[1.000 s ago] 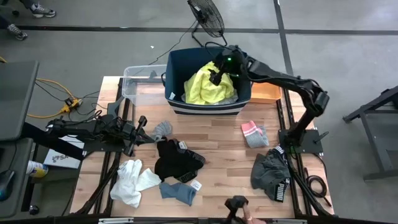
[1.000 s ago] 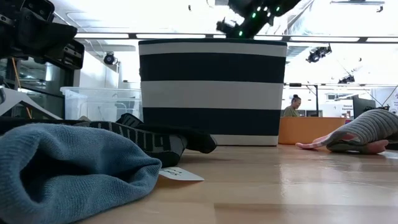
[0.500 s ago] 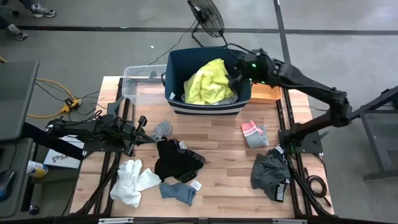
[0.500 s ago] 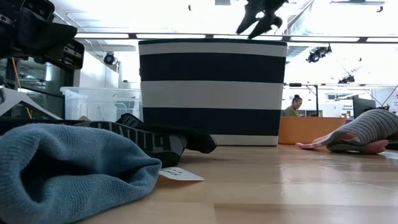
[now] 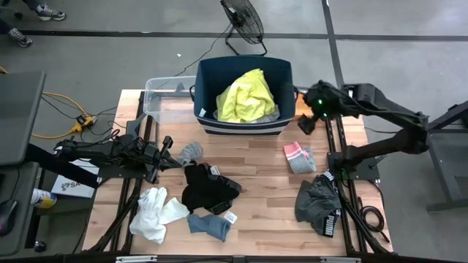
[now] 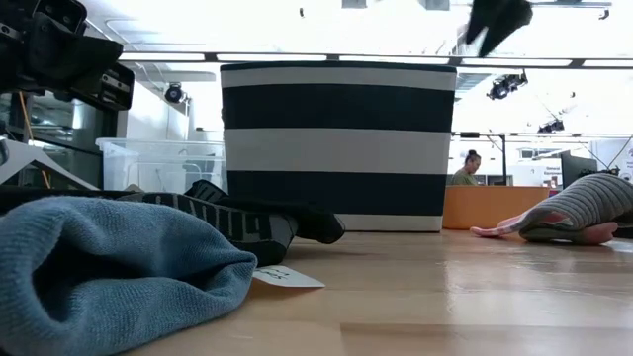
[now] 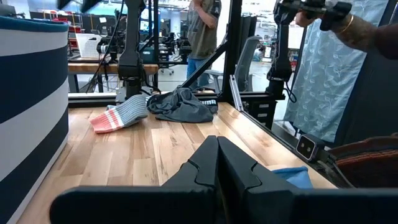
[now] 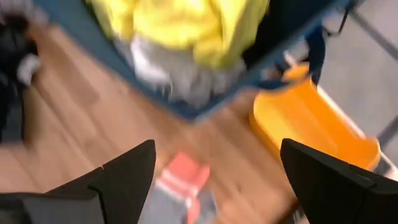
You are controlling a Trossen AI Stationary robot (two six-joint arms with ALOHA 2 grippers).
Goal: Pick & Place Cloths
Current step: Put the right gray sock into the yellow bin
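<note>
A neon yellow shirt [image 5: 247, 95] lies in the navy, white-striped tub [image 5: 205, 73] at the table's far side, on top of light fabric [image 8: 155, 68]. On the table lie a grey sock with red stripes [image 5: 300, 157], dark grey shorts [image 5: 318, 204], a black garment [image 5: 205, 188], a white cloth [image 5: 155, 213], a blue sock [image 5: 210, 225] and a grey sock [image 5: 191, 152]. My right gripper [image 5: 306, 123] is open and empty, high in the air right of the tub, near the orange tray [image 5: 313, 109]. My left gripper [image 5: 167, 150] is shut and empty at the table's left, beside the grey sock.
A clear plastic box [image 5: 164, 95] stands left of the tub. The orange tray [image 8: 311, 124] sits at the table's far right corner. Bare wood lies between the black garment and the striped sock. People stand in the room beyond the table [image 7: 202, 31].
My right gripper has swung from above the tub toward the table's right edge and a little nearer, and now hangs beside the tub by the orange tray. The yellow shirt stays in the tub.
</note>
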